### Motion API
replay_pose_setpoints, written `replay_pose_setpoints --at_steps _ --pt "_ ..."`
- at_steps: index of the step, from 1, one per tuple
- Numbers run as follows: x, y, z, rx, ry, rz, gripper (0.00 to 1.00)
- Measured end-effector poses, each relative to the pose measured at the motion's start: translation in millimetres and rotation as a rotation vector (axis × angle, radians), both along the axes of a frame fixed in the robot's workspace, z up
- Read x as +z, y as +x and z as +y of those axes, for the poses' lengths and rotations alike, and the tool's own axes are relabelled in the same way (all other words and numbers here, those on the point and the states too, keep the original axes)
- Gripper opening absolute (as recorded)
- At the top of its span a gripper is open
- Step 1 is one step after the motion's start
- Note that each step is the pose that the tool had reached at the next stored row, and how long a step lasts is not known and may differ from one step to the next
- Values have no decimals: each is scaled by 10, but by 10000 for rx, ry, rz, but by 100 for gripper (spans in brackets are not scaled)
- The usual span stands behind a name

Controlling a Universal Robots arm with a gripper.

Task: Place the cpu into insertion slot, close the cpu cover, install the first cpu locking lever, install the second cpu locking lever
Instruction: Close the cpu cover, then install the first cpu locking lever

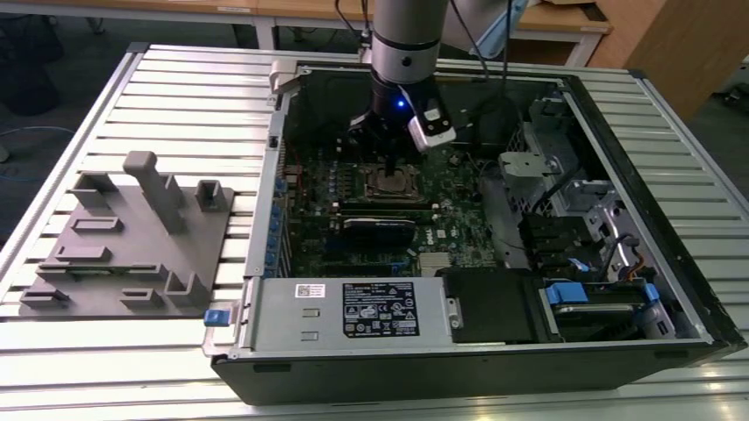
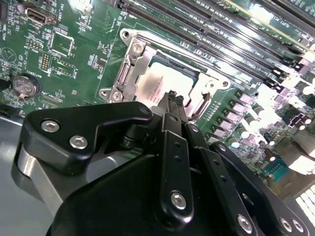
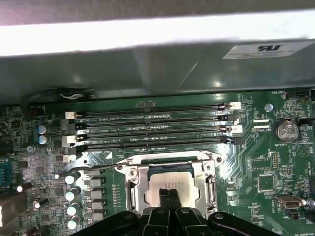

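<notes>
My gripper (image 1: 392, 163) hangs straight over the insertion slot (image 1: 392, 182) on the green board inside the open computer case. In both wrist views its two black fingers (image 3: 170, 195) are pressed together, shut, with nothing between them, and their tips rest on or just above the cpu (image 3: 158, 183). The cpu's dull silver face (image 2: 156, 79) lies flat in the slot. The cpu cover (image 3: 132, 191), a silvery frame, lies down around it (image 2: 134, 69). A thin metal lever rod (image 2: 197, 49) runs along one side of the slot.
Long black memory slots (image 3: 147, 125) run just beyond the socket. A coin battery (image 3: 285, 130) and small capacitors (image 3: 74, 194) stand nearby. The case walls (image 1: 281, 175), the power supply (image 1: 351, 307) and the drive bays (image 1: 585, 219) ring the board. A grey fixture (image 1: 129, 237) sits at the exterior view's left.
</notes>
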State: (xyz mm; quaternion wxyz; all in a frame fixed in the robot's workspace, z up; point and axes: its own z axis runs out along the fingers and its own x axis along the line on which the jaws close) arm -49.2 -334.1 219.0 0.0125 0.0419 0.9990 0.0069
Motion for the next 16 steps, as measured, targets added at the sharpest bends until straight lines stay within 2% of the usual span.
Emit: replay_pose_setpoints --at_steps 4,8,10,16 --pt "31 0 0 0 1 -1 10" --pt "33 0 0 1 1 -1 10" --pt "97 0 0 1 1 -1 10" --pt "101 0 0 0 1 0 10"
